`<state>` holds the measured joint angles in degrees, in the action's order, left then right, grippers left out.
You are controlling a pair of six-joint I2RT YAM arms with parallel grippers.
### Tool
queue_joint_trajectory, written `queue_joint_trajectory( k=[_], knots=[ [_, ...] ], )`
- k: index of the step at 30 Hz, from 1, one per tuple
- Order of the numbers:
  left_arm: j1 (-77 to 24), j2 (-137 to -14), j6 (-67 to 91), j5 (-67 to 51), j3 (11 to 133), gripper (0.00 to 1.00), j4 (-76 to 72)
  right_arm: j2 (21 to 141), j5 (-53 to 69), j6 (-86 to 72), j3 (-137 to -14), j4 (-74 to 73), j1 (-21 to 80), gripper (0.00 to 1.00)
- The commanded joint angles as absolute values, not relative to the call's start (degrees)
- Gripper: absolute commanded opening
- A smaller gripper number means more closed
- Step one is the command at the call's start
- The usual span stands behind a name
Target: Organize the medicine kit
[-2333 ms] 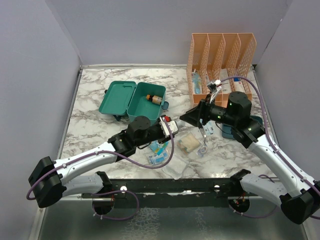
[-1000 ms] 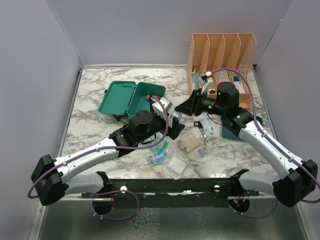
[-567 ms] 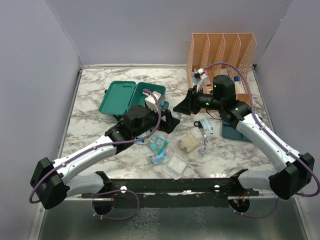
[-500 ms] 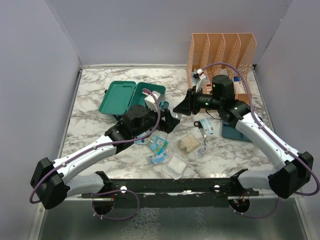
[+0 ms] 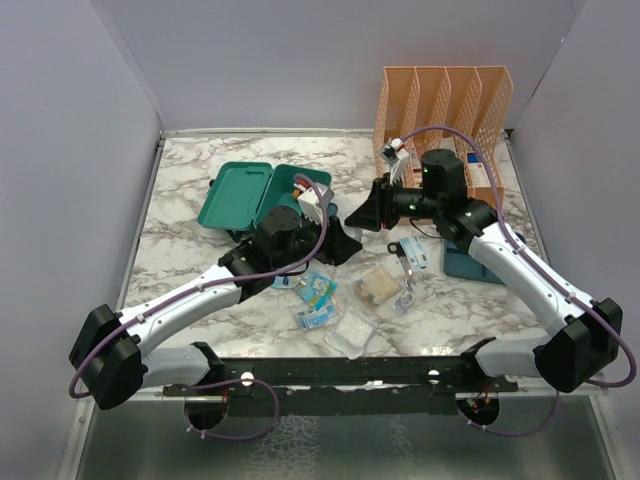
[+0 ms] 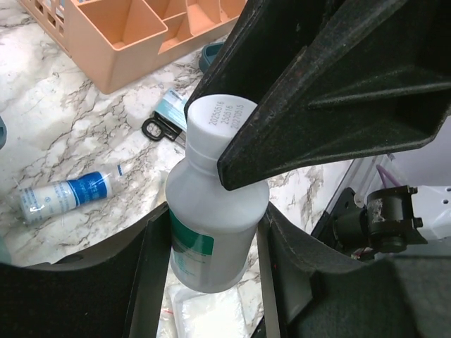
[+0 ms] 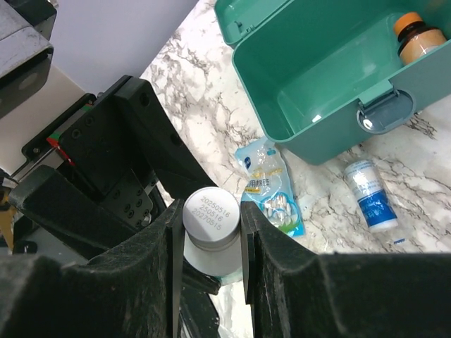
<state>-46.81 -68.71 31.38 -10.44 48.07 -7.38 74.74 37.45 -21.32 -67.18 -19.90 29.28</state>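
— Where's the kit?
— The kit (image 5: 237,195) lies open at the back left of the table (image 5: 180,255), its lid flat to the left. An amber bottle (image 7: 416,35) with an orange top sits in one corner. The rest of the tub shows bare floor.

— And the grippers?
— They meet just right of it, above the marble. The right gripper (image 7: 209,236) pinches the cap (image 6: 218,120) of a white bottle (image 6: 211,204). The left gripper (image 6: 211,267) has its fingers against both sides of that bottle's body, as its wrist view shows it.

— What crowds them?
— A blue sachet pack (image 7: 271,186) lies just off the kit's front wall, with a blue-labelled tube (image 7: 370,193) on its side near it. Closer to the bases are a gauze pad (image 5: 378,285) and clear packets (image 5: 350,330). A black-looped tool (image 6: 158,130) lies on the marble past the white bottle. The organizer (image 5: 445,110) stands at the back right, and a dark tray (image 5: 465,265) sits partly under the right arm.

— Room to move?
— Walls (image 5: 80,150) close the left, back and right. Bare marble shows left of the kit and along the back edge. The front middle is littered.

— Anything readable?
— The cap is stamped 20250516, 250516, 20270515. The green label on the white bottle and the sachet print are too small to read.
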Motion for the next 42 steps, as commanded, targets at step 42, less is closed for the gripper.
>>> queue_joint_trajectory(
  k=[42],
  knots=[
    [-28.72,-93.60,62.43,17.79,60.86,0.46,-0.86,58.44,14.23,-40.25,-49.28,-9.69,29.27,0.65]
  ],
)
